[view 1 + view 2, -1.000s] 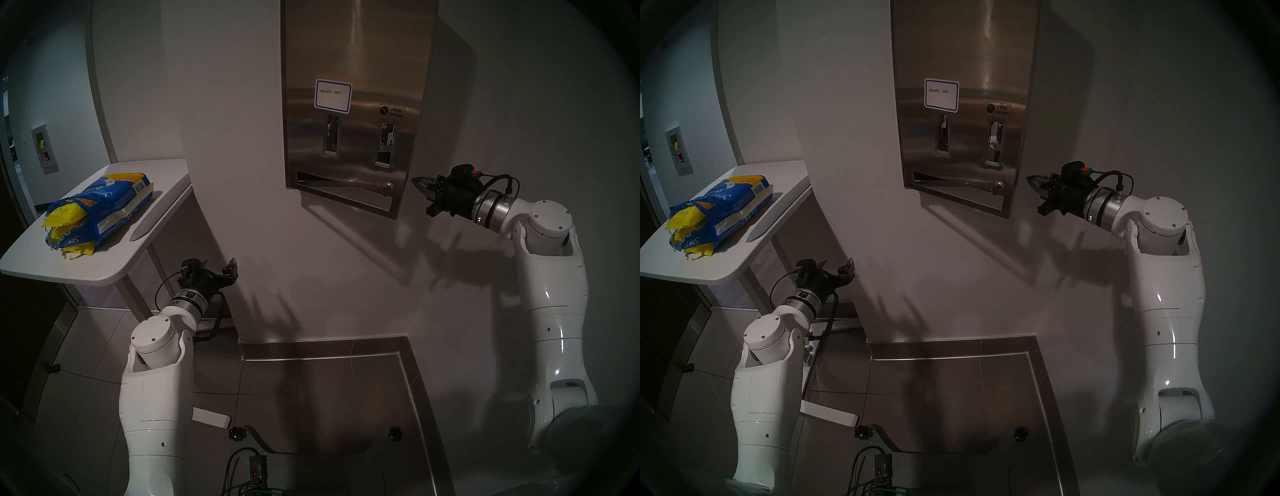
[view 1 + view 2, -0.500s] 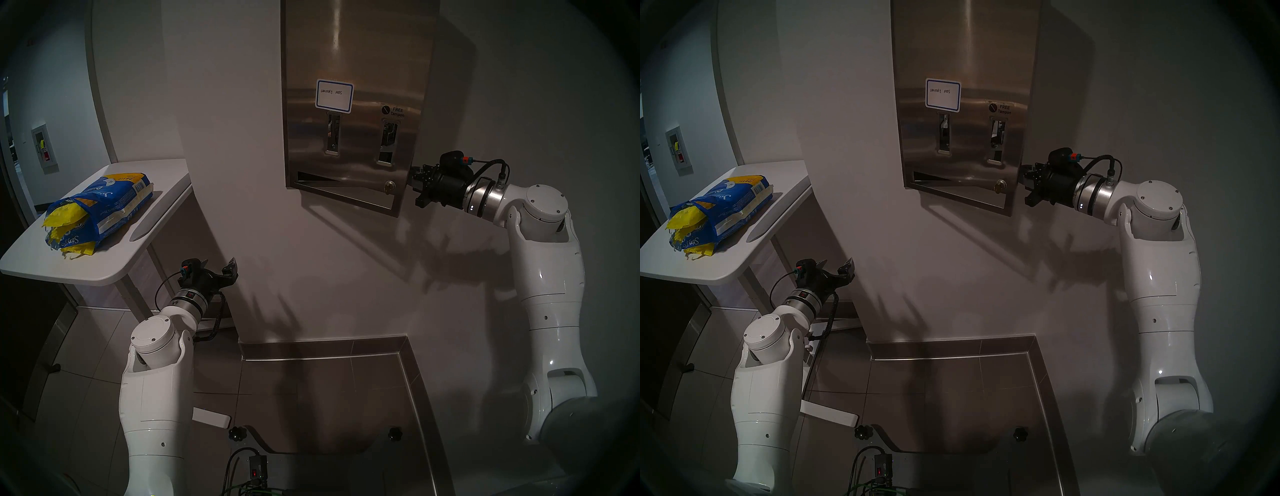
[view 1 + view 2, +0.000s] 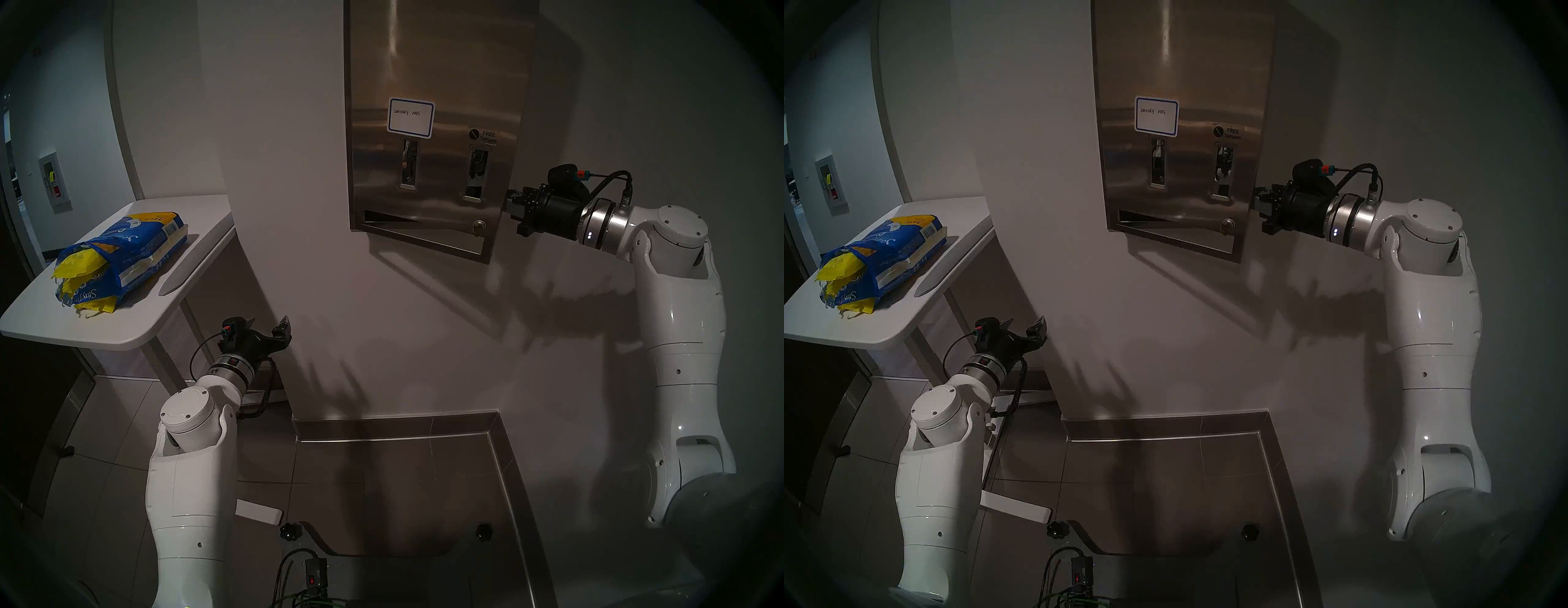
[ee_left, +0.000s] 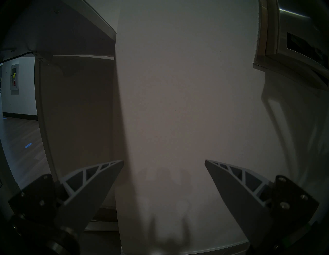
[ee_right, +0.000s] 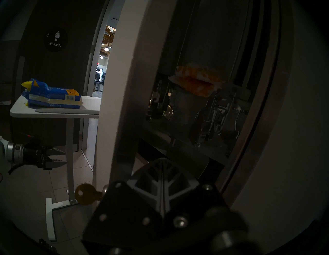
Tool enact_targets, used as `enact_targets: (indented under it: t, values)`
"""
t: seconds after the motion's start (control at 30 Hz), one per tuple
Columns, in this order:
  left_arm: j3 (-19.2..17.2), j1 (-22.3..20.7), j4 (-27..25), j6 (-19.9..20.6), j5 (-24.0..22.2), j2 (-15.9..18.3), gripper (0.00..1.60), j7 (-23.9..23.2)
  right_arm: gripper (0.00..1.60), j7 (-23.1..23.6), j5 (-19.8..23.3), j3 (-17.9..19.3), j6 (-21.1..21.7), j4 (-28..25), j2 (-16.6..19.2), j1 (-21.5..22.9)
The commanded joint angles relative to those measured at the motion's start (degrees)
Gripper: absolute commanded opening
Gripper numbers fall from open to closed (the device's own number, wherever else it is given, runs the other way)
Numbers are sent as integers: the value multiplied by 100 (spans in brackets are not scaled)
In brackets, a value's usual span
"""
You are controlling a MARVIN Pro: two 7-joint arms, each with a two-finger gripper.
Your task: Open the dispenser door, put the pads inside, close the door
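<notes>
Right gripper (image 3: pixel 510 204), fingers pressed together behind the dispenser door (image 3: pixel 432 127) right edge, should lever it outward smoothly; left gripper (image 3: pixel 271 333) gapes idle below.

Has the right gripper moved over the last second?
Yes. The right gripper has risen and shifted left: it was about level with and right of the dispenser door's key lock; now its shut tips sit behind the door's right edge, above the lock.

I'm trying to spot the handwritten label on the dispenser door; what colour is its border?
Blue, around a white label on the steel dispenser door; clearest in the head views.
</notes>
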Motion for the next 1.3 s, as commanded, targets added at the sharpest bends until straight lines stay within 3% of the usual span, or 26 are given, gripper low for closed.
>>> enact_targets:
  t: [0.0,0.67,1.0,1.27]
  values:
    - [6,-46,-62,-8,5,2,160,11,0,96,118,-69,303,-190,-44,292]
    - [7,-45,-64,-7,4,3,160,13,0,53,346,6,1231,-591,-250,439]
    - [8,-45,-64,-7,4,3,160,13,0,-4,674,112,2022,-718,-577,494]
    - [7,-45,-62,-9,3,4,160,12,0,-169,988,-13,2254,-644,-797,655]
